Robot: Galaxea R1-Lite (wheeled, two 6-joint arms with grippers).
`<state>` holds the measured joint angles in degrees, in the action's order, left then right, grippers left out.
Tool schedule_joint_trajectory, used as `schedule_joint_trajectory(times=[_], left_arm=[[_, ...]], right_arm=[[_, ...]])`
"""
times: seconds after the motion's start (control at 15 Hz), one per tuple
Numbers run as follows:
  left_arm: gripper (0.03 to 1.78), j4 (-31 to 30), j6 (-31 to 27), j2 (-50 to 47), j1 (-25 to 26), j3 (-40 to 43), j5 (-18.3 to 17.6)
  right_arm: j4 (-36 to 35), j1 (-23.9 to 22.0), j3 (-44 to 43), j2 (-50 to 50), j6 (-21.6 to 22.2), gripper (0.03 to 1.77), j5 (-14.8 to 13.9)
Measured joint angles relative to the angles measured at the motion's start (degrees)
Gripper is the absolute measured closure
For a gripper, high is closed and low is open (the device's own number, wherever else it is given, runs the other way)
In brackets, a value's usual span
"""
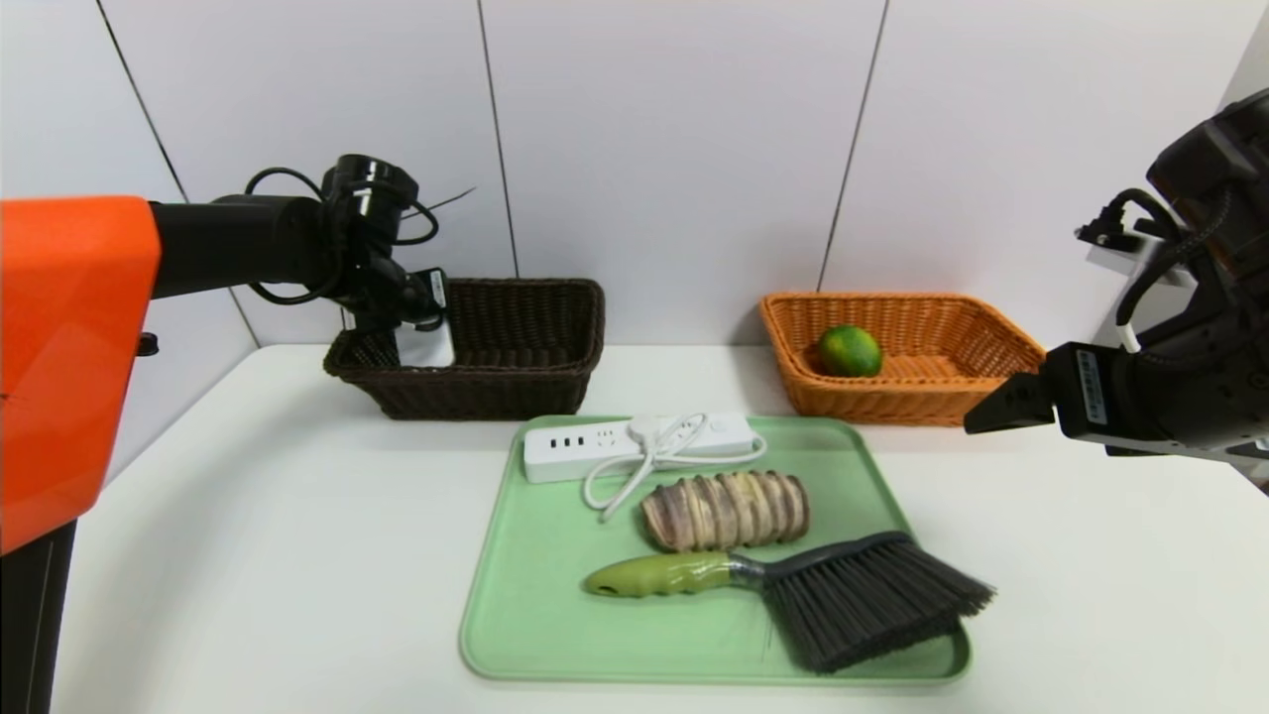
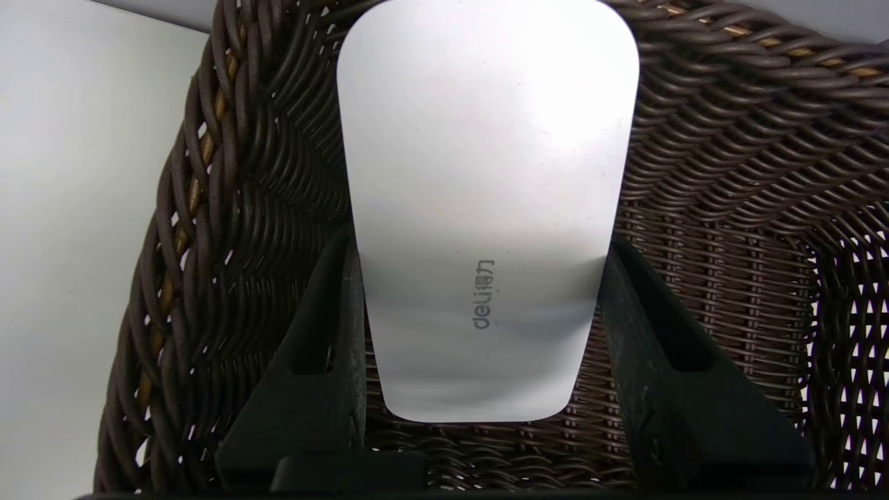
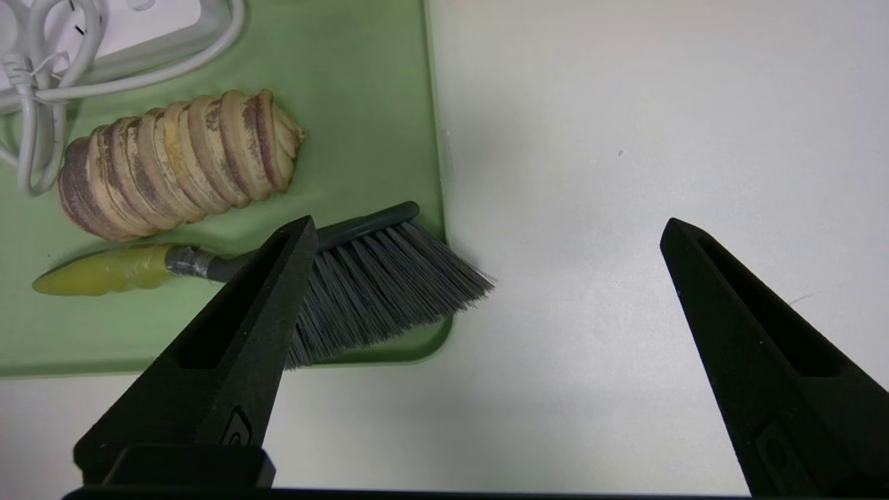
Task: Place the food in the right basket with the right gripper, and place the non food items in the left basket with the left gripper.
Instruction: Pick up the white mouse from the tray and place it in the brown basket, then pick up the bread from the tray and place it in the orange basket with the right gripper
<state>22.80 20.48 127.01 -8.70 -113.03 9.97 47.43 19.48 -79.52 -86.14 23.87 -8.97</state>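
My left gripper hangs over the left end of the dark brown left basket, shut on the flat white case. In the left wrist view both fingers press the sides of the case above the basket's woven floor. The lime lies in the orange right basket. The ridged roll, the white power strip and the green-handled brush lie on the green tray. My right gripper hovers open and empty right of the tray, over bare table beside the brush bristles.
Both baskets stand against the white back wall, behind the tray. The white table shows bare on both sides of the tray. The brush bristles overhang the tray's right rim. In the right wrist view the roll lies beside the coiled cord.
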Motion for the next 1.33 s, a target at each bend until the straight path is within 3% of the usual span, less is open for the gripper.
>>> schedule_joint_trajectory(times=[0.33,0.53,0.87,1.13,1.33], left_arm=[[0.84,0.3,0.0,1.0,-0.1,0.0,-0.1],[0.6,-0.1,0.0,1.5,0.0,0.0,0.0],[0.36,-0.2,-1.2,0.5,0.0,-0.2,0.0],[0.26,-0.8,-4.1,-7.5,-1.1,-0.2,-0.1],[0.21,4.7,-3.8,-16.3,-6.7,-0.1,-1.8]], right_arm=[[-0.1,0.0,0.1,0.0,0.1,0.09,0.0],[0.0,-0.3,0.2,0.1,0.1,0.09,0.0],[-0.1,-0.3,0.2,0.1,0.1,0.09,0.0],[-0.1,-0.3,0.5,0.0,0.5,0.09,0.0],[-0.1,-0.3,0.8,-0.4,0.8,0.09,0.1]])
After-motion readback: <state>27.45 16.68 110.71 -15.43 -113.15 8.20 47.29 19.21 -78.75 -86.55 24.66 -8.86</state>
